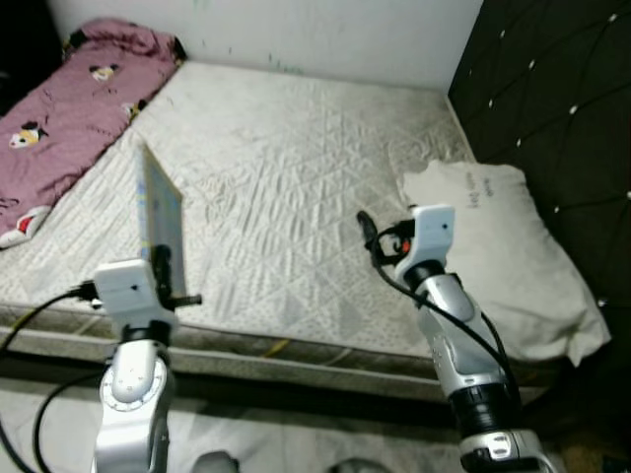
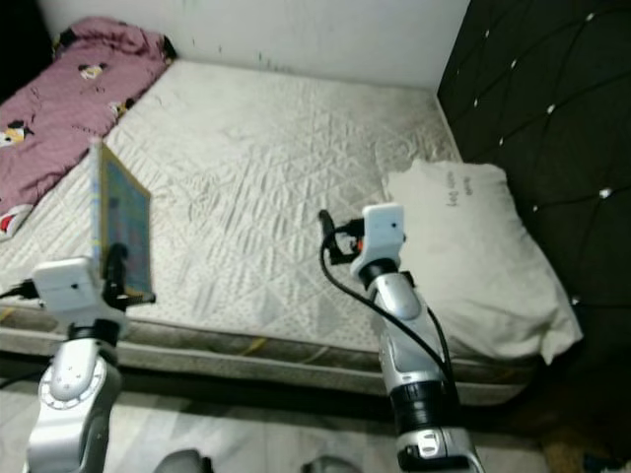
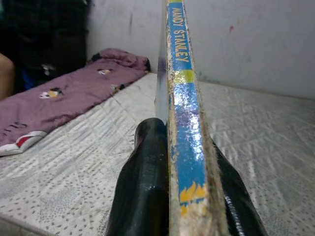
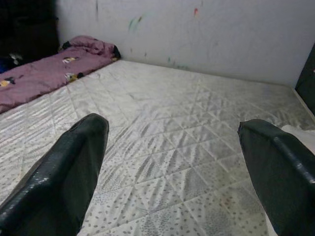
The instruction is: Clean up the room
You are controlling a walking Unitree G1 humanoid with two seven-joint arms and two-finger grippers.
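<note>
- Book [image 1: 161,219] standing upright, clamped in the left gripper [image 1: 170,281] at about 8 o'clock over the mattress [image 1: 296,177] edge.
- Right gripper [image 4: 172,162] spread apart, empty, pillow [image 1: 503,256] at 3 o'clock.

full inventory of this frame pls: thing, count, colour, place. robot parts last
mattress: 1, white quilted, spans the middle of the scene up to the far wall
blanket: 1, mauve with cartoon prints, along the mattress's left side up to the far left corner
pillow: 1, white, on the mattress's right side against the headboard
headboard: 1, black tufted, right side
wall: 1, white with small paint marks, behind the mattress
book: 1, thin, blue spine, held upright on edge above the mattress's near left part
left gripper: 1, black fingers, shut on the book
right gripper: 1, black fingers, open, above the mattress near the pillow
arms: 2, silver, rising from the near edge
</note>
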